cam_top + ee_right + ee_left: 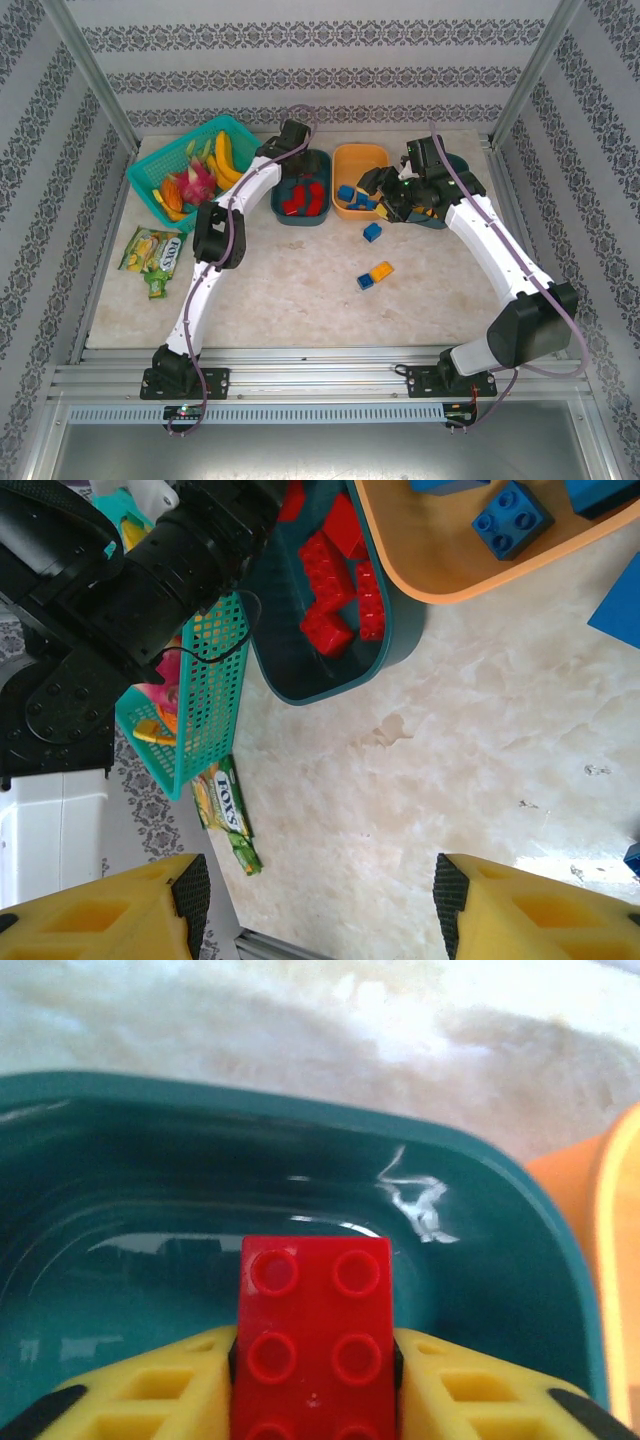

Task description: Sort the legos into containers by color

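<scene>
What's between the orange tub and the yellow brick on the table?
A single loose blue brick, seen from the top camera.

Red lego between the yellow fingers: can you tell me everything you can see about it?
The red lego is a shiny plastic brick, two studs wide, with round ringed studs facing the camera. Three rows of studs show, and the picture's bottom edge cuts off its near end. It sits straight between the left arm's yellow fingers, which seem to press its two long sides. It is held above the inside of a dark teal tub, and nothing else touches it.
</scene>
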Controlling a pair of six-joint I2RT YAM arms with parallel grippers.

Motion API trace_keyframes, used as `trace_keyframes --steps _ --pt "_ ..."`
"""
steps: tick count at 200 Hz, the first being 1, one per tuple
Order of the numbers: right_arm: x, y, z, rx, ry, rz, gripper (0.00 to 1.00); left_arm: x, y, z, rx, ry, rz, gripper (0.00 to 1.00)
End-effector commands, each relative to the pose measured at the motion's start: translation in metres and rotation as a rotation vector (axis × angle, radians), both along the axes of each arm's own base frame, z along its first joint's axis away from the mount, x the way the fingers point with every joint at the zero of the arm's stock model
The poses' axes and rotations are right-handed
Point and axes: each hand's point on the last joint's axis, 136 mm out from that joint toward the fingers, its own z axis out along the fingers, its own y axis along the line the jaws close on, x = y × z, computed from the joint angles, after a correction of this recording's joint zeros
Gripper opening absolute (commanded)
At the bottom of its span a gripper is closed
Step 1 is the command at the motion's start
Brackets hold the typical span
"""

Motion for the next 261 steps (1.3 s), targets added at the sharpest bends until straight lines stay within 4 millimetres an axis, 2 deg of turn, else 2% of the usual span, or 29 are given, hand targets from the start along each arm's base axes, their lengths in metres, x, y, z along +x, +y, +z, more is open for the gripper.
trace_keyframes --steps 1,26,49,78,96,112,132,158,167,170,176,186,203,215,228,232,261 --pt "-0.003 -0.004 0.008 0.007 -0.034 0.001 0.64 -0.011 0.008 -0.015 -0.080 0.122 0.071 0.48" --pt "-0.006 -0.004 0.011 0.005 -0.044 0.005 0.64 -0.008 0.000 -0.008 -0.135 0.112 0.050 0.60" --pt "-0.010 -0.006 0.013 -0.019 -0.052 0.009 0.64 -0.003 -0.003 0.019 -0.173 0.064 0.049 0.65" --pt "-0.019 -0.017 0.007 -0.097 -0.047 0.003 0.63 -0.005 -0.012 0.066 -0.232 0.000 0.041 0.73" --pt "-0.029 -0.032 -0.004 -0.192 -0.014 -0.018 0.63 -0.010 -0.017 0.100 -0.255 -0.046 0.034 0.76" --pt "-0.037 -0.046 -0.015 -0.292 0.014 -0.031 0.63 -0.020 -0.019 0.133 -0.266 -0.081 0.037 0.77" --pt "-0.043 -0.055 -0.029 -0.382 0.021 -0.036 0.63 -0.039 -0.022 0.167 -0.266 -0.119 0.032 0.79" --pt "-0.047 -0.058 -0.048 -0.482 0.027 -0.028 0.62 -0.078 -0.026 0.204 -0.271 -0.189 0.004 0.80" --pt "-0.046 -0.057 -0.055 -0.511 0.025 -0.021 0.62 -0.095 -0.028 0.206 -0.278 -0.203 -0.006 0.81" --pt "-0.046 -0.056 -0.058 -0.520 0.026 -0.018 0.62 -0.102 -0.029 0.212 -0.289 -0.215 -0.011 0.82" --pt "-0.045 -0.055 -0.063 -0.539 0.028 -0.014 0.62 -0.114 -0.029 0.209 -0.292 -0.217 -0.019 0.82" --pt "-0.042 -0.052 -0.072 -0.559 0.028 -0.009 0.63 -0.139 -0.032 0.215 -0.309 -0.239 -0.048 0.83" --pt "-0.036 -0.043 -0.089 -0.565 0.015 0.005 0.66 -0.184 -0.032 0.203 -0.307 -0.239 -0.098 0.86" --pt "-0.030 -0.038 -0.103 -0.573 0.003 0.008 0.73 -0.216 -0.029 0.194 -0.307 -0.240 -0.131 0.88" --pt "-0.025 -0.034 -0.118 -0.580 0.000 0.012 0.79 -0.252 -0.019 0.179 -0.310 -0.240 -0.149 0.94" --pt "-0.023 -0.033 -0.122 -0.580 0.002 0.011 0.80 -0.262 -0.015 0.175 -0.314 -0.240 -0.153 1.00" --pt "-0.006 -0.026 -0.152 -0.599 0.023 0.014 0.84 -0.331 0.016 0.146 -0.311 -0.211 -0.148 1.00"
